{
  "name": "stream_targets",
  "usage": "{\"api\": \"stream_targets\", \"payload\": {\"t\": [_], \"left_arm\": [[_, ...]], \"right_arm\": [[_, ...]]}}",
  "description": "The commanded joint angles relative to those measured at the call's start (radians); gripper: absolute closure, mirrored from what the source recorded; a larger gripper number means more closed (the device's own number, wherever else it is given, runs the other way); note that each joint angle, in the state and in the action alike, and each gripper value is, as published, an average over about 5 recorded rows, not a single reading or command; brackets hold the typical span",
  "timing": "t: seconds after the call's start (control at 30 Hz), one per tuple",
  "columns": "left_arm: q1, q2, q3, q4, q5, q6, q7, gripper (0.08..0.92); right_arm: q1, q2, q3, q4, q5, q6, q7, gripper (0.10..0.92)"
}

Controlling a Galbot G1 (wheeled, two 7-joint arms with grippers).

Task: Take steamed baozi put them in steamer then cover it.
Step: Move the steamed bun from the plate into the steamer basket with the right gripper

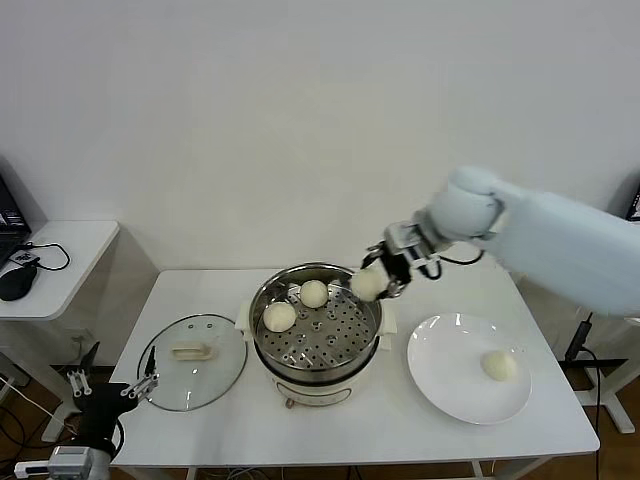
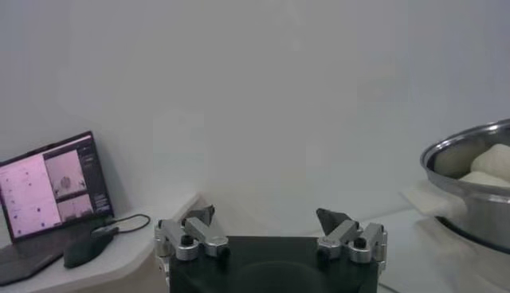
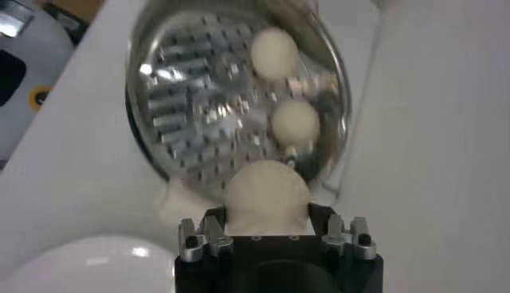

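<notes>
We note the right hand (image 1: pixel 380 276) gripping a bun (image 1: pixel 367 284), held in the air at the steamer (image 1: pixel 372 335) rim on the robot's right-far side. From the right wrist view the held bun (image 3: pixel 266 197) sits between the jaws, with the perforated floor lying ahead of and below it.

Key relation: the free floor space lies toward the robot's left and near side of the held bun. Two buns already rest inside, one at the far rim (image 1: pixel 314 293) and one toward the left (image 1: pixel 279 316). The open patch is the centre and near-right part of the basket. We judge that the hand must travel inward past the rim and then descend; releasing here risks the bun landing on the rim.

A fourth bun (image 1: pixel 499 365) waits on the plate (image 1: pixel 440 385) at the right, close to the right arm.

The lid (image 1: pixel 215 385) lies flat on the worktop (image 1: pixel 400 440), left of the steamer. The left hand (image 1: pixel 108 384) is parked raised at the worktop's left-near corner, jaws wide open and empty, the nearer hand for the lid.
</notes>
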Motion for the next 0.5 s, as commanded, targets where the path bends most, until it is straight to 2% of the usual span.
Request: {"api": "stream_targets", "payload": {"t": [0.03, 0.23, 0.5], "left_arm": [[0.001, -0.003, -0.009, -0.004, -0.001, 0.000, 0.000, 0.177], [0.001, -0.009, -0.016, -0.008, -0.006, 0.000, 0.000, 0.177], [-0.002, -0.009, -0.018, -0.002, -0.010, 0.000, 0.000, 0.177]], "right_arm": [[-0.006, 0.221, -0.184, -0.017, -0.068, 0.161, 0.080, 0.380], [-0.038, 0.272, -0.204, -0.050, -0.205, 0.239, 0.096, 0.380], [-0.059, 0.316, -0.214, -0.057, -0.261, 0.290, 0.123, 0.381]]}}
